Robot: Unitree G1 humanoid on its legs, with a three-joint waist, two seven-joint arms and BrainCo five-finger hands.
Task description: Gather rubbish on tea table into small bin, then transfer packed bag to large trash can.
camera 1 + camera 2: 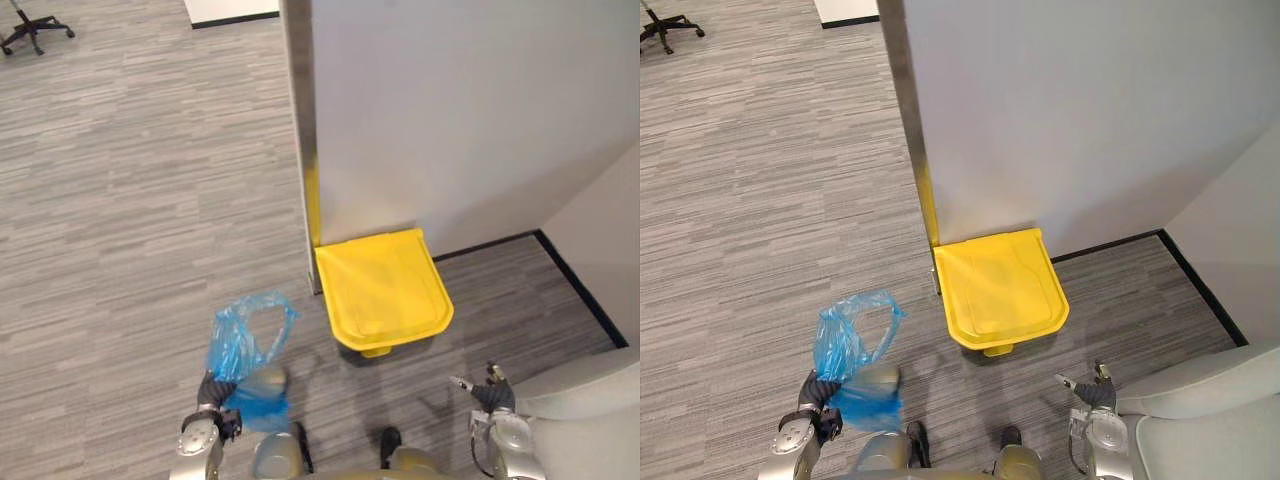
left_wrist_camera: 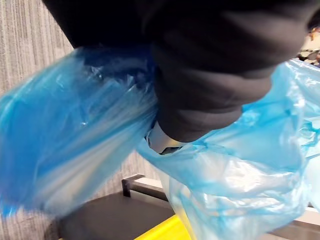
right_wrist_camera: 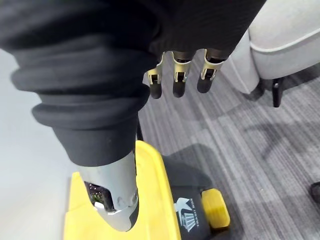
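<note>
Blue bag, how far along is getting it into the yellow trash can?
Done: the filled blue bag is already beside the yellow trash can. In hand: the left hand grips the bag; the right hand hangs open and empty. Left: the can is closed, so it must be opened and the bag dropped in.

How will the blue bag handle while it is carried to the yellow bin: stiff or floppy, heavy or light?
Probably floppy: the bag is thin, crinkled film, its loose top flaring past the left hand. Likely light: the filled bulge at its bottom looks small. It may sway if swung.
</note>
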